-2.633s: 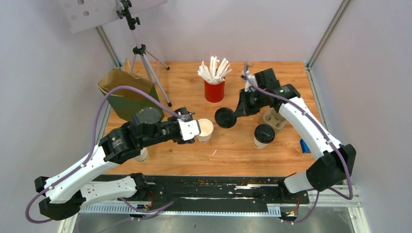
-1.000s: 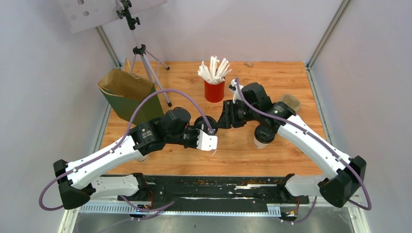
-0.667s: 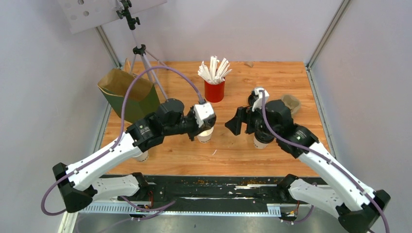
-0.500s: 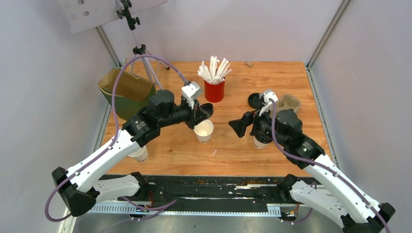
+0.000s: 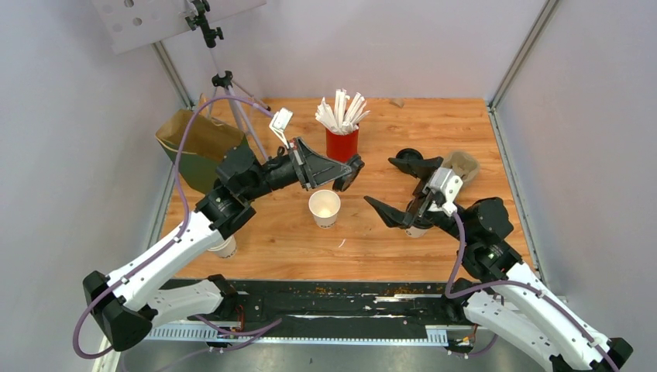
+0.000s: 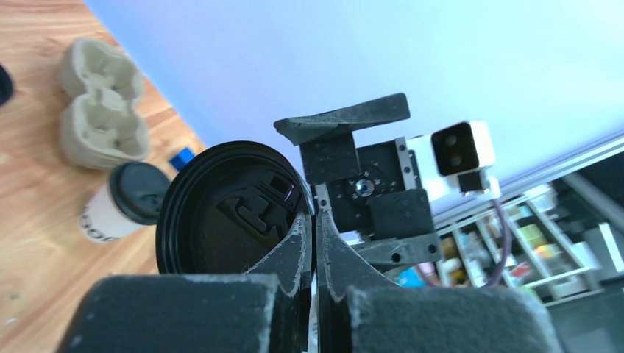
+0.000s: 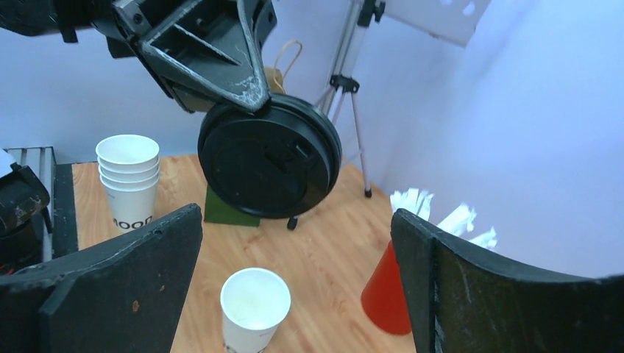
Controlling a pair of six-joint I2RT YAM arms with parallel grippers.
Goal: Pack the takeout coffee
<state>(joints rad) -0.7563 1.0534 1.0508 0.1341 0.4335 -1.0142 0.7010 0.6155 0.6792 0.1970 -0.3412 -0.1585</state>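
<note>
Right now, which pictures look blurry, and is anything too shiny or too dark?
Top external: sharp and evenly lit, only soft shadows on the table. Left wrist: the left gripper looks fuzzy up close, while the black lid it pinches is clearer. Right wrist: the right gripper shows dark, soft-edged fingers; the lid is sharp.

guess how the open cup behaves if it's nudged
The open cup looks like thin paper and stands free, so it is probably light and easy to slide or tip. Its uncovered rim may squash if pressed hard.
</note>
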